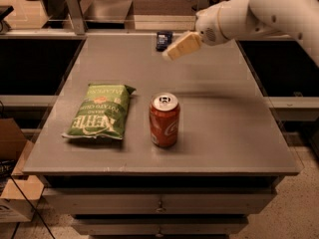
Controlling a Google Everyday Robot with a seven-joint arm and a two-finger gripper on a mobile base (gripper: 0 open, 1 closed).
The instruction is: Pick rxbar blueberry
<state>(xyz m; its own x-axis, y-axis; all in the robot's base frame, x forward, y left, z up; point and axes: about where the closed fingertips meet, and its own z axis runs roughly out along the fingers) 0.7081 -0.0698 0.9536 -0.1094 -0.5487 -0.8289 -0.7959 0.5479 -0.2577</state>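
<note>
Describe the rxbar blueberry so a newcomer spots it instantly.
On the grey table, look at the far edge. The rxbar blueberry lies there, just past the tan end effector. It is small, flat and navy, unlike the green chip bag and red can.

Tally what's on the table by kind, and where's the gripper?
Snack bars: 1, the rxbar blueberry, far edge.
Chip bags: 1, the green chip bag.
Soda cans: 1, the red soda can.
Total: 3.
The gripper hovers close beside the bar.

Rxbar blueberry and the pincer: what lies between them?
In the camera view, nothing: only bare table between the rxbar blueberry and the pincer hovering beside it.
</note>
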